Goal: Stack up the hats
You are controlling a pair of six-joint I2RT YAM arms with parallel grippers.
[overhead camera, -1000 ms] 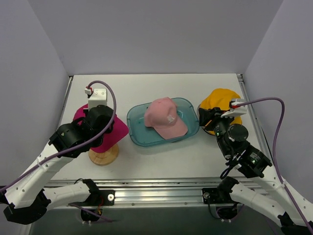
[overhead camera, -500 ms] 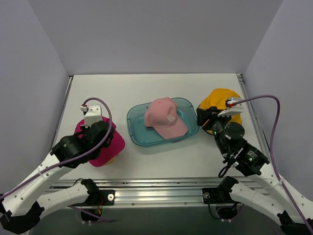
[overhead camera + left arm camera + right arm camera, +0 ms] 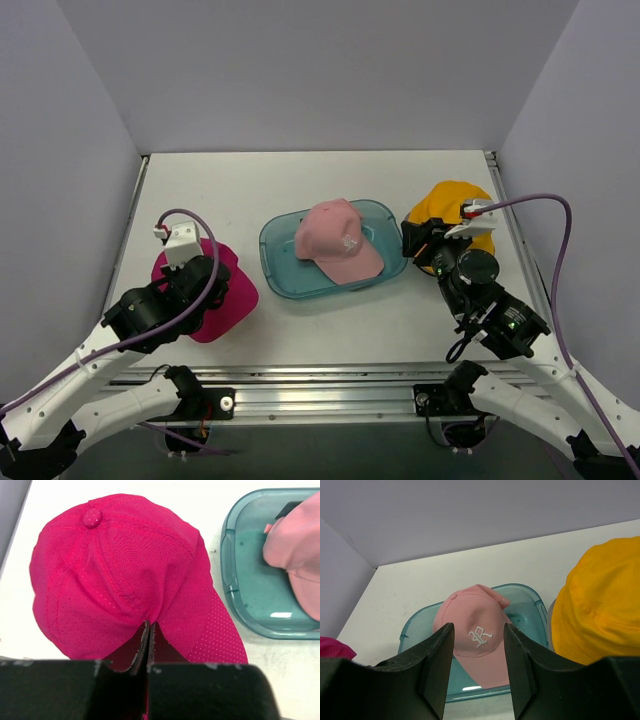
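Left gripper is clamped tight on the crown of the magenta perforated cloth cap, which sits at the left front of the white table, brim pointing toward the middle. The pale pink cloth cap with the white logo lies inside the translucent teal oval plastic tray in the centre. The yellow-orange cloth hat is over on the right. Right gripper hangs just beside it, fingers apart, nothing between them.
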